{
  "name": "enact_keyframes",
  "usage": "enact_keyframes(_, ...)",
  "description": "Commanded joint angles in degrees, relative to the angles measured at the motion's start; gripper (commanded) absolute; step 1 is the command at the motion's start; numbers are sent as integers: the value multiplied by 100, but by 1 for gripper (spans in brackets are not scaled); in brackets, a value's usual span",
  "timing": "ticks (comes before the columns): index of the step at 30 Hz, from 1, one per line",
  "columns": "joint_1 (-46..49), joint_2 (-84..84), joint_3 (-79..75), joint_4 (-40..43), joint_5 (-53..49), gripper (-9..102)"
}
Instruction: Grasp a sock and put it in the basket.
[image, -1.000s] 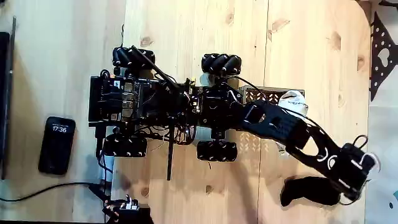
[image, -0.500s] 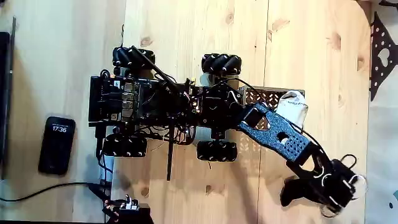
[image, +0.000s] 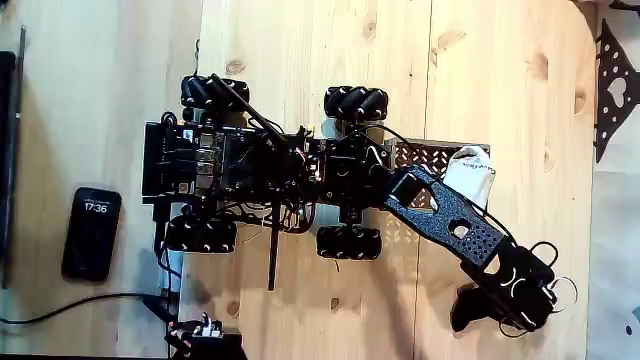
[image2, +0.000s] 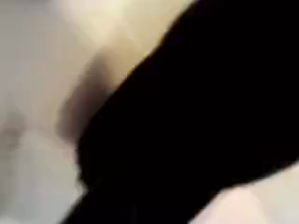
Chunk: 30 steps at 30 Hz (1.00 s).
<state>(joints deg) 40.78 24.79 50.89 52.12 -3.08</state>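
Gripper (image: 522, 312) reaches down over the black sock (image: 470, 308) on the wooden table (image: 300, 60); basket (image: 425, 154) well behind it; finger spread cannot be told.

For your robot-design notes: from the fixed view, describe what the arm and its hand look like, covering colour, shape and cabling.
The arm is black, built of flat plate-like links pierced with small round holes and rounded cut-outs. Thin dark cables loop beside the hand, which is black too. It grows from a black wheeled base tangled with wiring.
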Motion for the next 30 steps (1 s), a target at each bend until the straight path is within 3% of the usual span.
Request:
enact_keyframes(1, -123, -229, -782, 53, 97, 33)
enact_keyframes(21, 0, -2136, -2355, 123, -457, 32)
enact_keyframes(25, -79, -2145, -2355, 105, -589, 0)
enact_keyframes(30, -193, -1731, -2355, 967, -343, 0)
